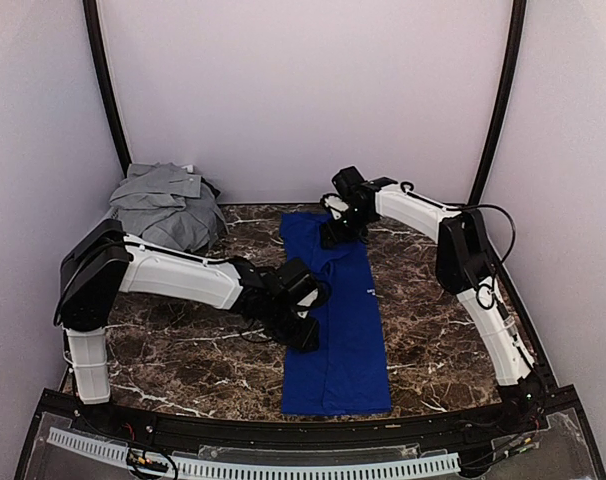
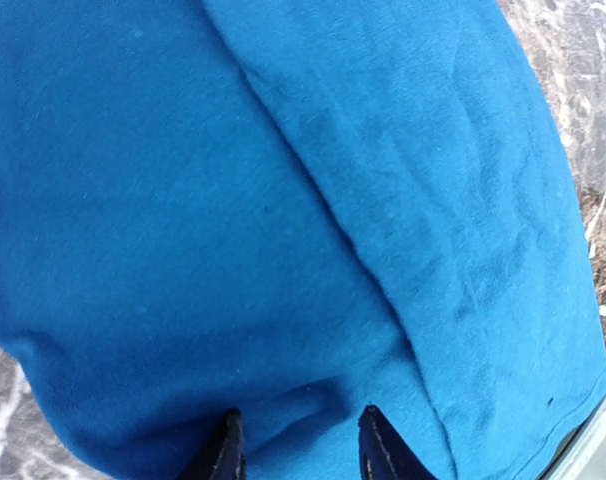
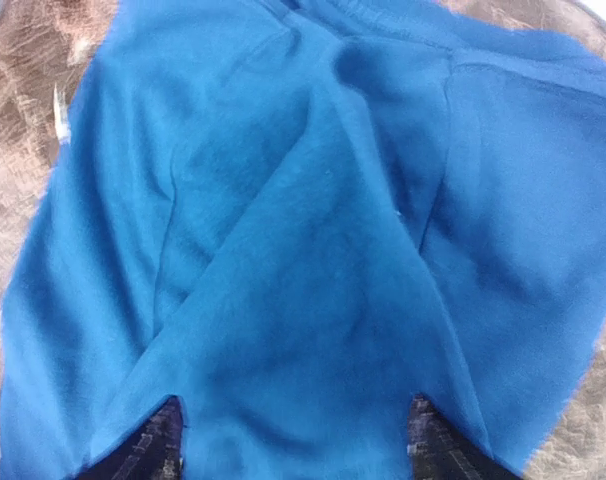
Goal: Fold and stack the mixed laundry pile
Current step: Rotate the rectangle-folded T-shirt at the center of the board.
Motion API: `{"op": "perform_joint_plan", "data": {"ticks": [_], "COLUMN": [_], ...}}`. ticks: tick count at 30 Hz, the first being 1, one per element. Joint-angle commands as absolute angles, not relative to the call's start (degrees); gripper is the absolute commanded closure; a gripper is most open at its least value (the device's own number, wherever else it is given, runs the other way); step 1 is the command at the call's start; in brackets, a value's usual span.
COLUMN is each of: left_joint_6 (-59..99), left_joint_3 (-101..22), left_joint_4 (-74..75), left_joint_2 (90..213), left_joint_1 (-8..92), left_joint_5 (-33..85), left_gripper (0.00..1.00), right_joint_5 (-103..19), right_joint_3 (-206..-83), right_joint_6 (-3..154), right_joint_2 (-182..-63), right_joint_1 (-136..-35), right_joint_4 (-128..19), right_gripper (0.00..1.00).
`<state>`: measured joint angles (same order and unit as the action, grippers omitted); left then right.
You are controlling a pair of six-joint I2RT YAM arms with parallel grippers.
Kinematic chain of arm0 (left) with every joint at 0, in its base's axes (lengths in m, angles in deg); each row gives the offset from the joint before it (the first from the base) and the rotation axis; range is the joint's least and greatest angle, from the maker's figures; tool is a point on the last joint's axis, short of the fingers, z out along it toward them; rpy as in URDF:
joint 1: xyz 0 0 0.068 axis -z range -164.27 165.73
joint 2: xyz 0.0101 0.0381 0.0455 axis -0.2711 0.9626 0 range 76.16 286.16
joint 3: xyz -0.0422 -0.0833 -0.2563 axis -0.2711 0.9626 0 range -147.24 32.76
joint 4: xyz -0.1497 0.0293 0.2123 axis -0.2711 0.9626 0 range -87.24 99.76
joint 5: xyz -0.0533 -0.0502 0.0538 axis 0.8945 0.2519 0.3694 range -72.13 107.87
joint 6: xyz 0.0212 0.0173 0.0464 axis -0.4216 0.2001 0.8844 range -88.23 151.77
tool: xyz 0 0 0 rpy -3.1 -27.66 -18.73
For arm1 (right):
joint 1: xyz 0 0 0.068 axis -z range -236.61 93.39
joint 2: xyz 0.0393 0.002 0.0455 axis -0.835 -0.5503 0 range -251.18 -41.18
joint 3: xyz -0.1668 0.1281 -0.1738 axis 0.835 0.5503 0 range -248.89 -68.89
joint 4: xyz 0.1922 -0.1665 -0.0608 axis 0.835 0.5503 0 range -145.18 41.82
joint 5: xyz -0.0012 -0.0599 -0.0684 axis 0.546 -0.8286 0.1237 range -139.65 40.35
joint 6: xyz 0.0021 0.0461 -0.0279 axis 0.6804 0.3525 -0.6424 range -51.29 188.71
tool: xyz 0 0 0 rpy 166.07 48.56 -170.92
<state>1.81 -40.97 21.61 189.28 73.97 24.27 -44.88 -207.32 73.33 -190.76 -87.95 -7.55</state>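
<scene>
A royal-blue T-shirt [image 1: 341, 330] lies on the marble table [image 1: 183, 350], folded into a long narrow strip that runs from front to back. My left gripper [image 1: 305, 332] is down on its left edge at mid-length. In the left wrist view its jaws [image 2: 298, 442] stand part open over a fold of the blue cloth [image 2: 283, 200]. My right gripper [image 1: 335, 232] is at the strip's far end, with its fingers wide apart and blue cloth [image 3: 313, 250] draped loosely between them [image 3: 293, 432]. The rest of the laundry pile, topped by a light-grey polo shirt [image 1: 166, 203], sits at the back left.
Pale walls close in the table on three sides, with black corner posts [image 1: 105, 90]. Both arm bases stand at the near edge, behind a black rail [image 1: 283, 430].
</scene>
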Motion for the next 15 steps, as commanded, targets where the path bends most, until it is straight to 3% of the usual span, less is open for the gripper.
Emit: {"op": "perform_joint_plan", "data": {"ticks": [1,3,7,15], "left_joint_6": [4.57,4.9,4.26,-3.0], "left_joint_3": [-41.73,-41.61,-39.78,-22.76], "left_joint_4": [27.9,28.91,29.33,22.54], "left_joint_2": [185.15,182.49,176.51,160.87], "left_joint_1": [72.84,72.29,72.16,74.25], "left_joint_5": [19.64,18.93,19.7,26.33], "left_gripper": [0.6,0.57,0.51,0.44], "right_joint_5": [-44.86,-44.48,-41.42,-29.55], "right_joint_3": [-206.51,-205.18,-197.76,-154.04], "right_joint_6": [73.71,73.92,75.58,85.27], "right_joint_2": [-177.8,-173.43,-163.89,-134.66], "right_joint_1": [-87.18,-86.79,-86.5,-88.77], "right_joint_4": [-8.58,-8.91,-9.83,-19.1], "right_gripper": [0.19,0.12,0.11,0.17]}}
